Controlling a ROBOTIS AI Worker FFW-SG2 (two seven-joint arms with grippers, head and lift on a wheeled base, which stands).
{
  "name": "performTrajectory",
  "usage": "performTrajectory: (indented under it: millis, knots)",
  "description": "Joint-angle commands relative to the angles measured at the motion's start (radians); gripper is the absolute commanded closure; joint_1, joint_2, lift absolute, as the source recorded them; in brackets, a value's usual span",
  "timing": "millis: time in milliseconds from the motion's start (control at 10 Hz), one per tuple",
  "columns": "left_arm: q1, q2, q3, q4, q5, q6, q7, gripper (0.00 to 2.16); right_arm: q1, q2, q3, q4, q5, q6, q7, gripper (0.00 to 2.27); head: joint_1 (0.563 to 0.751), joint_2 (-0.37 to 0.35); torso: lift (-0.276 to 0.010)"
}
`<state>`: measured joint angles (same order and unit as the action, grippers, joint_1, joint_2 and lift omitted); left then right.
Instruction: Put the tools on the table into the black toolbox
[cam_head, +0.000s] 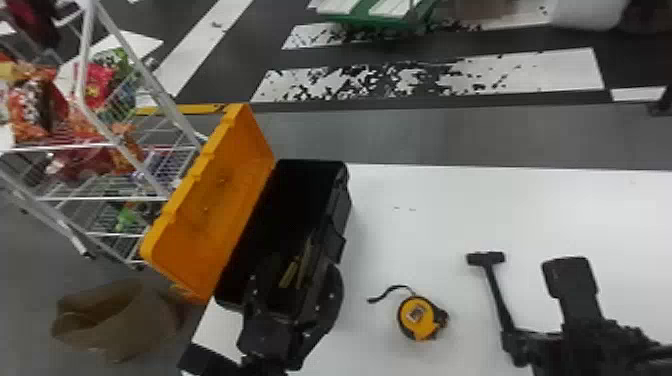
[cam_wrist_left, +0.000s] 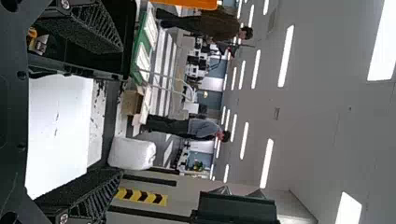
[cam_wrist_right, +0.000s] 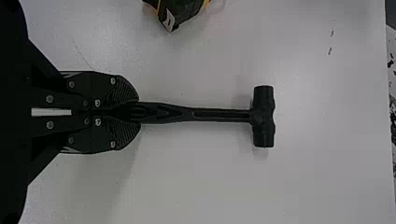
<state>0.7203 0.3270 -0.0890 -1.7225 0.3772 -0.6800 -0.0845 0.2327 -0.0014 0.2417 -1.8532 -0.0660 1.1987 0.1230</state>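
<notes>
Holding hammer (cam_head: 495, 289) | right gripper (cam_head: 509, 334): handle pinched between jaws, head beyond tips | left gripper (cam_head: 298, 267): jaws wide

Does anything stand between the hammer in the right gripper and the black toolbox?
Yes: the tape measure lies on the table between hammer and toolbox, and the open left gripper is at the toolbox's near end.

the toolbox (cam_head: 341, 200) is black, its lid (cam_head: 215, 200) a flat, bright orange. the tape measure (cam_head: 419, 316) pairs yellow-orange with black; the hammer (cam_head: 496, 295) is black all over — head and handle alike — against the white counter (cam_head: 500, 210). something inside the toolbox looks dull yellow, perhaps brassy. the bag (cam_head: 107, 320) is brown, the rack frame (cam_head: 150, 90) whitish, and a barrier strip (cam_wrist_left: 141, 196) wears slanting yellow and black stripes.
</notes>
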Motion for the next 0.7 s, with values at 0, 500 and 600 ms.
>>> performTrajectory:
  millis: [0,500,600]
  knots:
    - [-0.001,0.0,-0.002,0.0,0.0,0.001,0.0,0.07,0.022,0.002,-0.007,-0.011,0.005,-0.04,0.007,2.24,0.695,0.335,-0.039]
    - [-0.001,0.006,0.002,-0.037,0.009,-0.002,-0.008,0.07,0.108,0.002,0.016,-0.149,0.072,-0.086,0.023,2.24,0.695,0.325,-0.039]
    - [0.007,0.009,0.009,-0.058,0.016,0.001,-0.017,0.07,0.123,0.002,0.025,-0.161,0.094,-0.107,0.043,2.24,0.695,0.326,-0.039]
